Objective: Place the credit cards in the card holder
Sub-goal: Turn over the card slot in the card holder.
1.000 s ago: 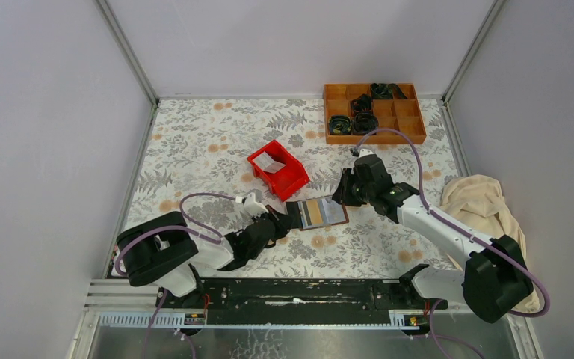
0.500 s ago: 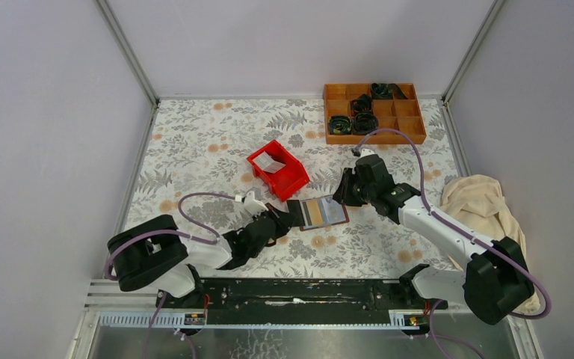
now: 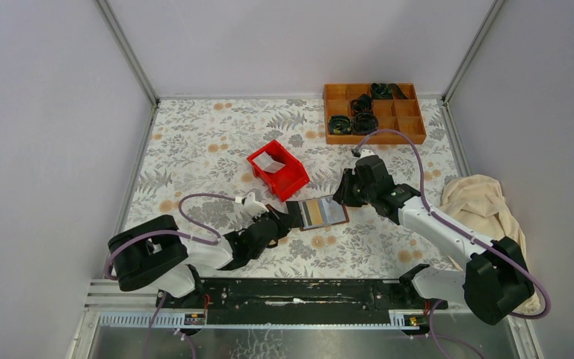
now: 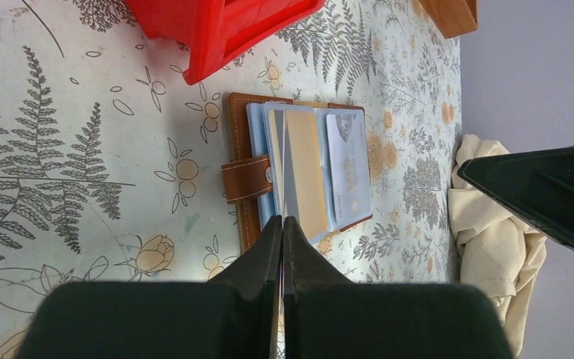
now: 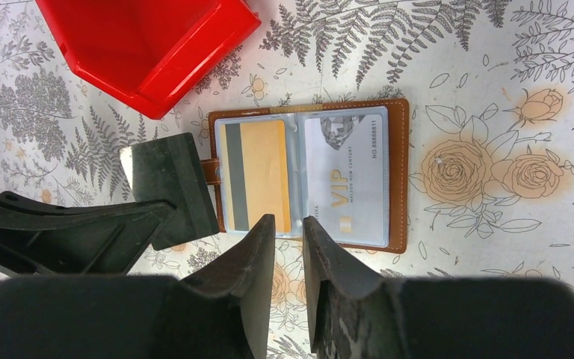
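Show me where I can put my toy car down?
The far-left floral stretch, between the red bin and the left wall, is bare. Crowded: the middle, where the left gripper and right gripper flank the card holder.

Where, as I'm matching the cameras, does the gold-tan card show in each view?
Top external: gold-tan card near centre, slightly low.
Left wrist: gold-tan card at centre.
Right wrist: gold-tan card just left of centre.
Shared landmark: red bin, at the top of both wrist views.

lab test cell; bare grey walls [image 3: 45, 112], metal mounting rail [image 3: 299, 290], floral tablecloth [image 3: 202, 134]
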Robot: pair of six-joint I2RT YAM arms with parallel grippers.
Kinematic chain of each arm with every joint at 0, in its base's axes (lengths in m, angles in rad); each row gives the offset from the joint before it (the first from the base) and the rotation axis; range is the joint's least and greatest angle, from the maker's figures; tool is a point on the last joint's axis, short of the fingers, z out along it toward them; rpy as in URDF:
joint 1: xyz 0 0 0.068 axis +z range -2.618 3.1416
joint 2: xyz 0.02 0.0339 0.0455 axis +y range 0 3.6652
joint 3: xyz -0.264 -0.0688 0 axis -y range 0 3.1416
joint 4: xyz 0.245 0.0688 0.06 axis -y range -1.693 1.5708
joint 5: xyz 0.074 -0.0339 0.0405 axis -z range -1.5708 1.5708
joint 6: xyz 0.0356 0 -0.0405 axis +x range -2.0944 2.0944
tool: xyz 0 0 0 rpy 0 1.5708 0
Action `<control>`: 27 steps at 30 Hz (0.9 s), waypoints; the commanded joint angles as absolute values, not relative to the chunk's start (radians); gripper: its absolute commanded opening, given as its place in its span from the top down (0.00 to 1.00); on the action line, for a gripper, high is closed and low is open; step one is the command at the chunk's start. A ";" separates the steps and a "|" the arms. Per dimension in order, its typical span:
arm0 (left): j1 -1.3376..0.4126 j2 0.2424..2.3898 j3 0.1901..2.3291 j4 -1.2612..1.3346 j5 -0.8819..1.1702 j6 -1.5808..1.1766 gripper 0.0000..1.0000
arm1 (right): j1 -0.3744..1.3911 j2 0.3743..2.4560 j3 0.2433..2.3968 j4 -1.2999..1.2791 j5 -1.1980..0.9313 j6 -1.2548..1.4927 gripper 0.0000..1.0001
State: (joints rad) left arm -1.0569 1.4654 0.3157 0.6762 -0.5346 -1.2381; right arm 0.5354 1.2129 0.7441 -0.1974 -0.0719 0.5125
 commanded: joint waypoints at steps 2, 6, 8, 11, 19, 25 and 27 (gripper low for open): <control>-1.072 1.473 0.337 0.658 -0.590 -1.240 1.00 | 0.525 1.189 0.736 -0.165 -0.079 0.494 0.73; -1.076 1.490 0.338 0.667 -0.592 -1.247 1.00 | 0.525 1.187 0.732 -0.164 -0.081 0.493 0.73; -1.078 1.495 0.342 0.669 -0.592 -1.248 1.00 | 0.524 1.185 0.730 -0.164 -0.080 0.490 0.73; -1.081 1.501 0.349 0.668 -0.596 -1.250 1.00 | 0.523 1.181 0.729 -0.165 -0.080 0.490 0.73; -1.085 1.519 0.357 0.674 -0.604 -1.264 1.00 | 0.517 1.177 0.721 -0.165 -0.084 0.486 0.73; -1.091 1.539 0.359 0.676 -0.607 -1.274 1.00 | 0.511 1.171 0.716 -0.164 -0.086 0.483 0.73; -1.095 1.545 0.358 0.677 -0.612 -1.280 1.00 | 0.511 1.171 0.713 -0.164 -0.089 0.482 0.73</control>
